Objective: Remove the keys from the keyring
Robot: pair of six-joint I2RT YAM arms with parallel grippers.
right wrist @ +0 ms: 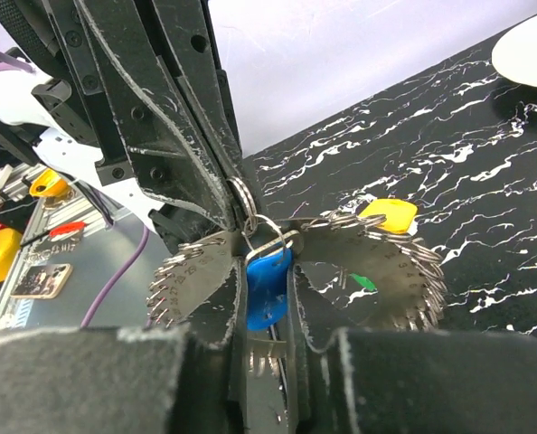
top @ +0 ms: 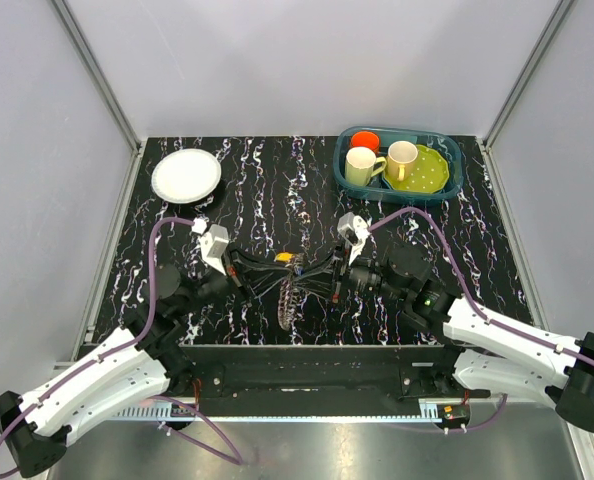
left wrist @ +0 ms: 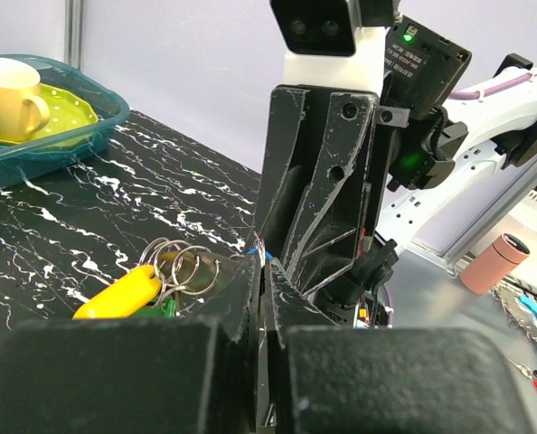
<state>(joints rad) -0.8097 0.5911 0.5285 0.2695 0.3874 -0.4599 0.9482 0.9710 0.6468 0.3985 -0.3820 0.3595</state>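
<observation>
The keyring (right wrist: pixel 242 194) hangs between my two grippers over the middle of the table. Its flat metal hoop curves to both sides (top: pixel 288 300), with small rings all along its edge. A yellow tag (right wrist: pixel 388 215) and a green one (right wrist: pixel 363 282) lie behind the hoop. My left gripper (left wrist: pixel 267 271) is shut, and in the right wrist view its fingertips (right wrist: pixel 216 176) pinch the ring wire from above. My right gripper (right wrist: pixel 268 298) is closed on a blue key head (right wrist: pixel 267 282) that hangs from the ring. In the top view the left gripper (top: pixel 282 272) and the right gripper (top: pixel 315 275) meet tip to tip.
A white plate (top: pixel 186 175) sits at the back left. At the back right a teal basket (top: pixel 457 165) holds mugs, an orange cup and a green plate. Small rings on the keyring's hoop and the yellow tag (left wrist: pixel 119 291) lie left of my left fingers.
</observation>
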